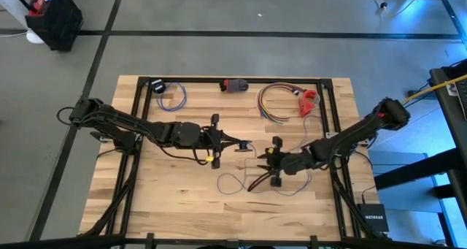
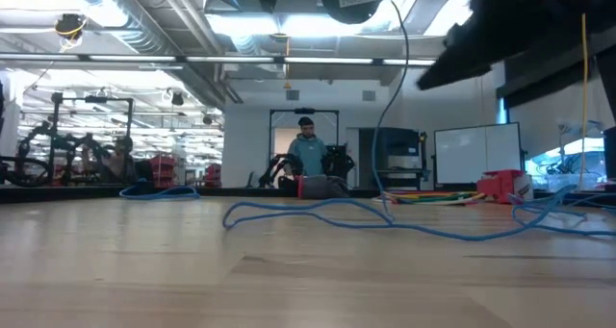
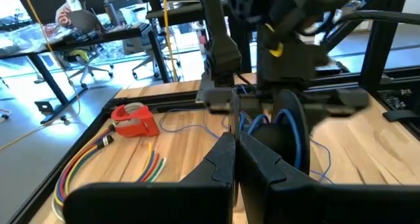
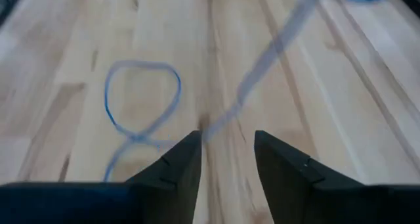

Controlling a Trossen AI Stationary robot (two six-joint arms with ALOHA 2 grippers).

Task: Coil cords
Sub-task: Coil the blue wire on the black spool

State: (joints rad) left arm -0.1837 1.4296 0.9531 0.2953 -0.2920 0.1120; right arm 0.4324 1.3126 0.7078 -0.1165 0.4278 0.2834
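The left gripper is clenching the thin grey-lilac wire's black disc; the right gripper's fingers, parted, are empty, moving above the wire, seemingly to gather slack.

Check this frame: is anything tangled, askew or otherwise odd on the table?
Only the thin cord looks untidy: it sprawls in loose loops across the wood in front of the right hand, not yet coiled. The left hand holds the black disc with a few turns of cord around it. The coloured wire bundle lies neatly.
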